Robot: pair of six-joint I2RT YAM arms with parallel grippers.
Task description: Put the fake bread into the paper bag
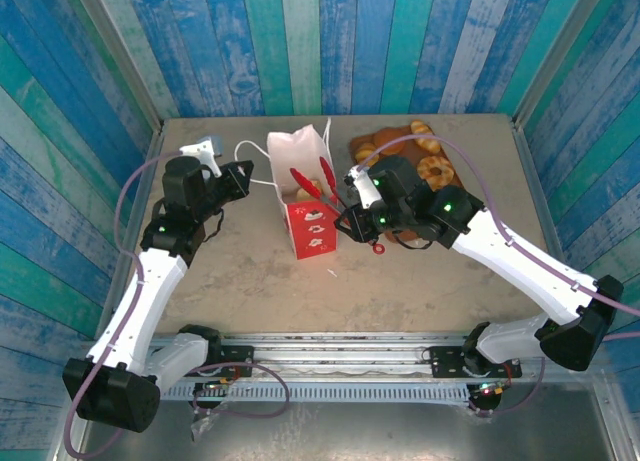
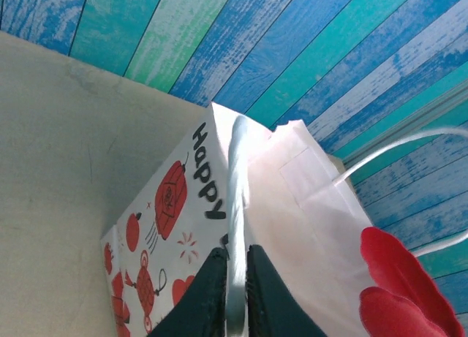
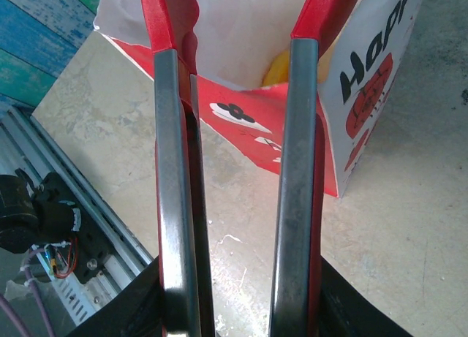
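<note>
Red-handled metal tongs (image 3: 292, 169), nearest, hang spread over the mouth of the white paper bag with red prints (image 3: 365, 81), where one yellow fake bread (image 3: 281, 68) lies inside: a release step, I judge. Right gripper (image 3: 238, 308) fingers (image 3: 139, 308) clamp the tong arms; left gripper (image 2: 235, 293) fingers (image 2: 208, 293) pinch the bag's white handle. Next, the tongs must rise clear and fetch another golden pastry (image 1: 435, 168) from the brown board (image 1: 388, 139) near the bag.
</note>
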